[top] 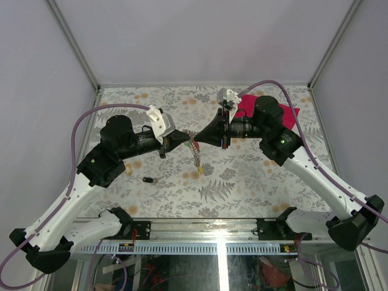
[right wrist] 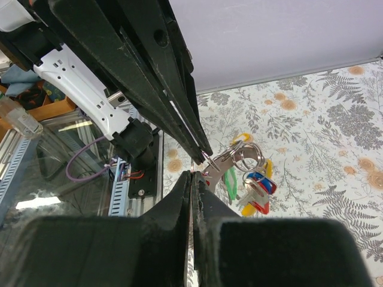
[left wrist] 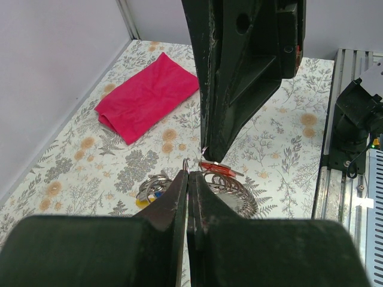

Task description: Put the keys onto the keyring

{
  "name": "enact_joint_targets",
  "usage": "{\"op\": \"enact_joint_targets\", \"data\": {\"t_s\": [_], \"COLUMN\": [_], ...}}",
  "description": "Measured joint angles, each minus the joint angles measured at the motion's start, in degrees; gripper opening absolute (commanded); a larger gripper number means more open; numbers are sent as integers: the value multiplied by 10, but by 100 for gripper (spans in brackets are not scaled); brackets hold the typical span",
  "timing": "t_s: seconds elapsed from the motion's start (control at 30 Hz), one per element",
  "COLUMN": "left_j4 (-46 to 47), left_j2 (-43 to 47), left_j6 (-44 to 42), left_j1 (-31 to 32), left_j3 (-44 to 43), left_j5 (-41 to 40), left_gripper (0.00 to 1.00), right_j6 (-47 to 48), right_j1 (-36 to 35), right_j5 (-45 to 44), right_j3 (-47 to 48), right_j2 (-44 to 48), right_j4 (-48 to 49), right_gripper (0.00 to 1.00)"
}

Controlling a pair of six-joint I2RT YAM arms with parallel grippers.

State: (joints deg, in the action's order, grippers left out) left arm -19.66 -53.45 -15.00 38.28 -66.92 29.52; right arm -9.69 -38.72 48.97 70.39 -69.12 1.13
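Note:
My two grippers meet tip to tip above the middle of the table. The left gripper (top: 187, 138) (left wrist: 189, 174) is shut on the thin silvery ring of the keyring (left wrist: 186, 164). Its bundle (top: 195, 154) (right wrist: 246, 156) hangs below, carrying green (right wrist: 230, 183), blue, red and yellow tags. The right gripper (top: 198, 137) (right wrist: 193, 173) is shut on a red-tagged key (left wrist: 218, 168), held right against that ring. One small black piece (top: 148, 179) lies alone on the table to the left.
A red cloth (top: 247, 110) (left wrist: 146, 95) lies at the back right, partly under the right arm. The floral table (top: 242, 182) ends in a metal rail at the near edge, with walls on the other three sides.

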Motion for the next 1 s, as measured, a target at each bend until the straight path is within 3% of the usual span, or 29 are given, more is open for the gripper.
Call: {"op": "enact_joint_targets", "data": {"t_s": [1.0], "left_j4": [0], "left_j2": [5], "left_j6": [0], "left_j1": [0], "left_j3": [0], "left_j5": [0], "left_gripper": [0], "right_j6": [-16], "right_j1": [-3], "right_j5": [-70], "right_j3": [0], "right_j2": [-3], "right_j4": [-22], "right_gripper": [0]}}
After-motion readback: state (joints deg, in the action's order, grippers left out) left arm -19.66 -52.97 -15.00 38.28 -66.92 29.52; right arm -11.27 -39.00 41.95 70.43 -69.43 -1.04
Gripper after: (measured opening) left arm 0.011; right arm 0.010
